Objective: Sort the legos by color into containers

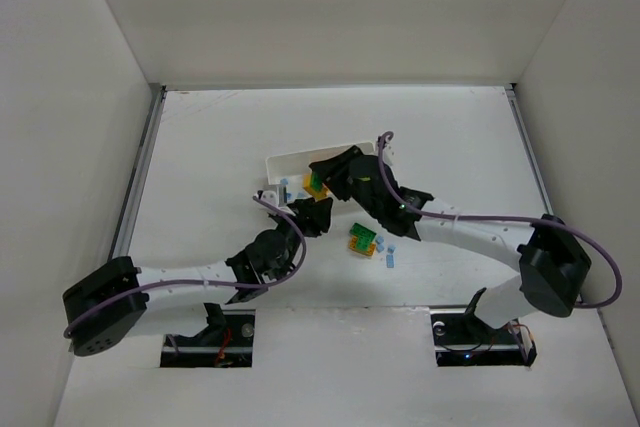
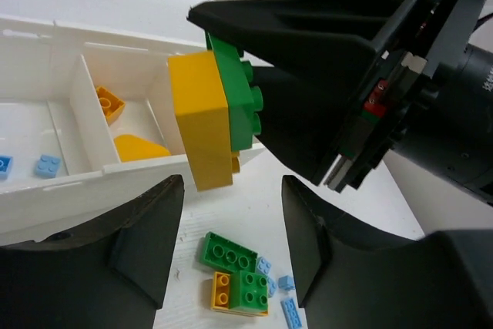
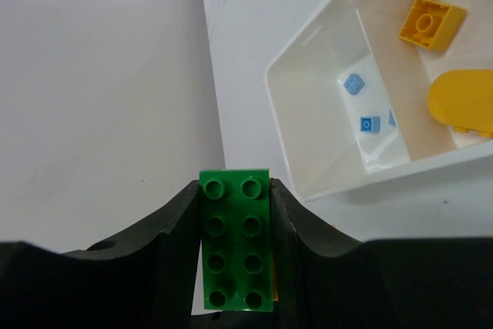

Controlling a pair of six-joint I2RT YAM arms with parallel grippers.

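I'd call it roughly halfway: right gripper point(image 3: 235, 189) clamped on a green brick point(image 3: 236, 240) stuck to a yellow brick point(image 2: 199, 117) at the tray's point(image 2: 85, 179) 6 o'clock, left gripper point(image 2: 231, 206) spread empty beneath, blue bricks point(image 2: 48, 165) and yellow pieces point(image 2: 139, 148) binned, mixed pile point(image 2: 235, 271) loose at 5 o'clock.

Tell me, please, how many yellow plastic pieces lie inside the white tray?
2, both in one compartment of the white plastic tray: a square yellow brick and a rounded yellow piece. The third compartment is hidden.
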